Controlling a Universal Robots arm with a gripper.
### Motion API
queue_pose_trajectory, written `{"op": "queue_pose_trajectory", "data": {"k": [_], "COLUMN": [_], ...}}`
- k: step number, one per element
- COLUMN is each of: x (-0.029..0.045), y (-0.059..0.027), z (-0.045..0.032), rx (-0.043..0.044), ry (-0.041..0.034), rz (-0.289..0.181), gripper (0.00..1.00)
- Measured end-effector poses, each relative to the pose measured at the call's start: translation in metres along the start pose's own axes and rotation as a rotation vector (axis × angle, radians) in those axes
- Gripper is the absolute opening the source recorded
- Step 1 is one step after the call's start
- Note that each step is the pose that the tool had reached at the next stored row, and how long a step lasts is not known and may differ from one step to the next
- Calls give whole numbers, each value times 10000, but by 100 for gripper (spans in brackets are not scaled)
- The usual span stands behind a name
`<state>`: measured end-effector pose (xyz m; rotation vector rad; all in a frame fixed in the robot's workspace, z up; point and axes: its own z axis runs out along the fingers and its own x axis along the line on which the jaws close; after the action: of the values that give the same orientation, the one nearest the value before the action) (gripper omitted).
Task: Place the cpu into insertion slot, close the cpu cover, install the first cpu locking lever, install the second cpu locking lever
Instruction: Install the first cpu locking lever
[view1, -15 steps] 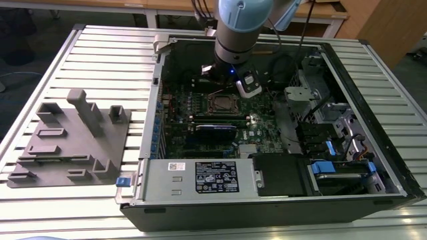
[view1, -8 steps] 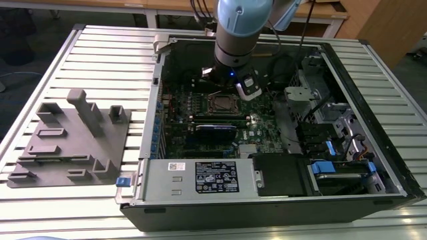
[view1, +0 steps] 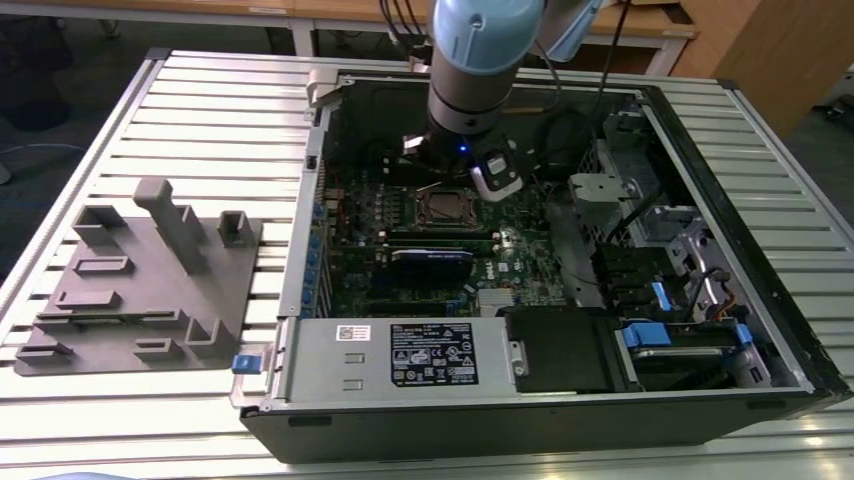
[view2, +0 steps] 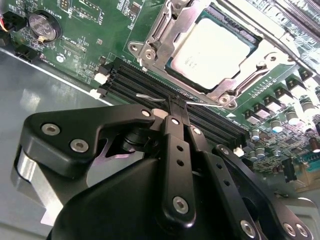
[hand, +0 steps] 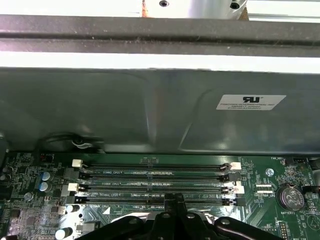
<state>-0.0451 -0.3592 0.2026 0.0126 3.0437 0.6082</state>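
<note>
The cpu (view2: 215, 47) shows a pale silver-grey square top, framed by the shiny cpu cover (view2: 152, 37), just beyond the hand (view2: 176, 106), whose fingers are pressed narrowly together.

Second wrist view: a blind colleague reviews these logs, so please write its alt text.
The cpu sits framed by the silver cover on a green board. Before it, the shut black claw has its tips at a thin wire lever over the memory slots.
</note>
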Motion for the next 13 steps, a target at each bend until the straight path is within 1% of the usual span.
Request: {"op": "queue_pose_trajectory", "data": {"k": [5, 13], "x": [16, 24], "y": [0, 6], "z": [-1, 1], "rx": [-8, -61], "ry": [1, 1], "rz": [0, 1], "gripper": [11, 11]}}
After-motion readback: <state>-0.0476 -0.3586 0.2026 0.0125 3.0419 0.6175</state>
